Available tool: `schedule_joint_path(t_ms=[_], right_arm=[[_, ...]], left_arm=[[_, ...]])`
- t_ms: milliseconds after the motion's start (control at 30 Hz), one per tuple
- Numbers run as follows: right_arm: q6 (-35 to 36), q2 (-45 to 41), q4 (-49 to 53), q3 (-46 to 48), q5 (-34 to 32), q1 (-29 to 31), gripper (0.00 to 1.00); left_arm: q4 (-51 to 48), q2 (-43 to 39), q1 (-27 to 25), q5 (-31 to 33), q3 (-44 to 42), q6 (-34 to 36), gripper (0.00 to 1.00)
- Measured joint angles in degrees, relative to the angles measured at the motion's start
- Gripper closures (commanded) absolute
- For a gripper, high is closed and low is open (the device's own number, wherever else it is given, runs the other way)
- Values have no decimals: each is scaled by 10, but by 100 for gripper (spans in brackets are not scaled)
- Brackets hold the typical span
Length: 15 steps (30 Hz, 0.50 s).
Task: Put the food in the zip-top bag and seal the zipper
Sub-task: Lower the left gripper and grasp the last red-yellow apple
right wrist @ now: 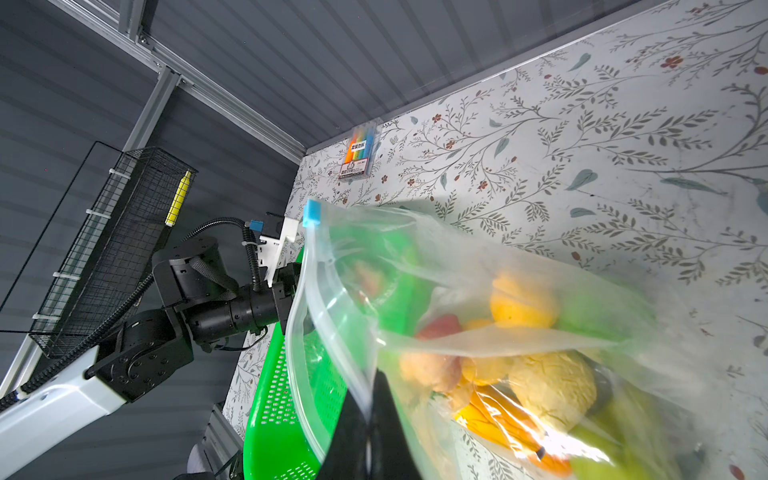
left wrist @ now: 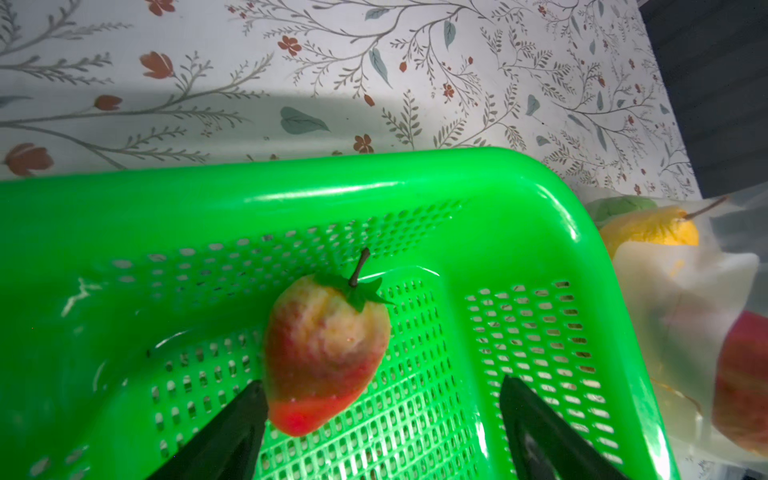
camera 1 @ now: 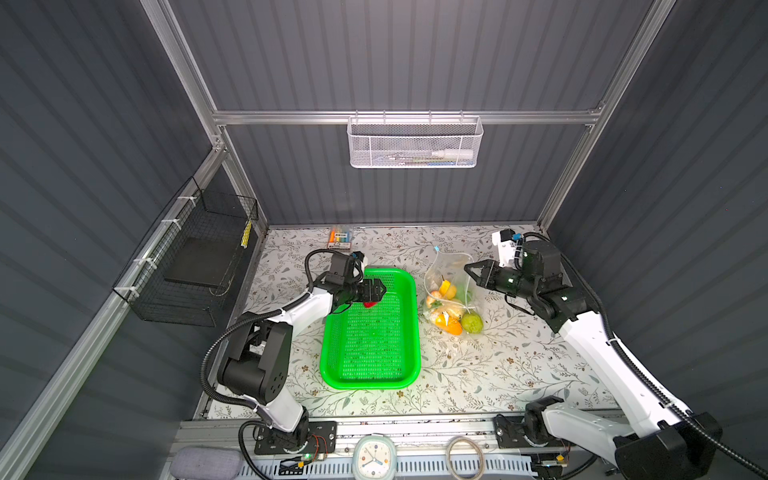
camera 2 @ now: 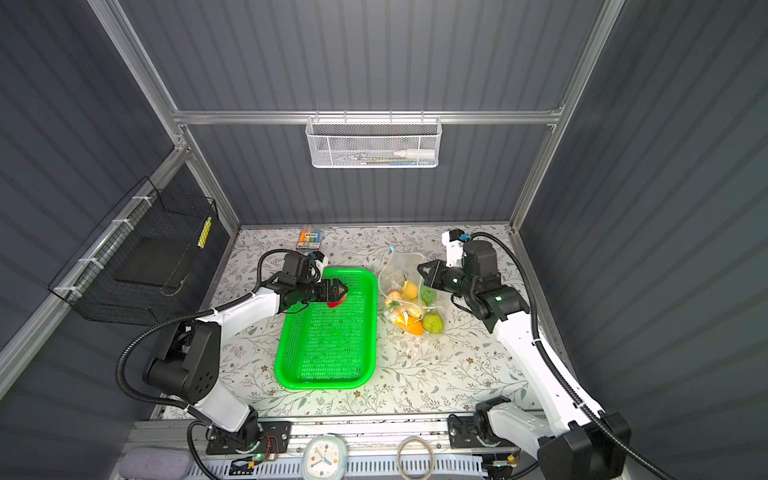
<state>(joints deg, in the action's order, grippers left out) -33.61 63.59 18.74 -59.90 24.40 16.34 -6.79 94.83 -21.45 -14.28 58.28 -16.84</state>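
One strawberry (left wrist: 324,353) lies before gaping left pincer (left wrist: 380,384); right pincer (right wrist: 365,428) pinches bag (right wrist: 540,332).

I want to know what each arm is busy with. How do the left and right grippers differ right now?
The left gripper is open, its jaws wide apart at the strawberry lying in the green tray. The right gripper is shut, pinching the zip-top bag at its mouth edge. The left gripper holds nothing, while the right gripper holds that edge. Both have black fingers.
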Motion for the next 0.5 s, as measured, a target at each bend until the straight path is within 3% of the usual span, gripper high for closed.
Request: schedule_joint_path(t_ms=[500], right_arm=[[-5,0,-1,0,0,0,100]], left_arm=[[-42,67,-15,73,48,100,12]])
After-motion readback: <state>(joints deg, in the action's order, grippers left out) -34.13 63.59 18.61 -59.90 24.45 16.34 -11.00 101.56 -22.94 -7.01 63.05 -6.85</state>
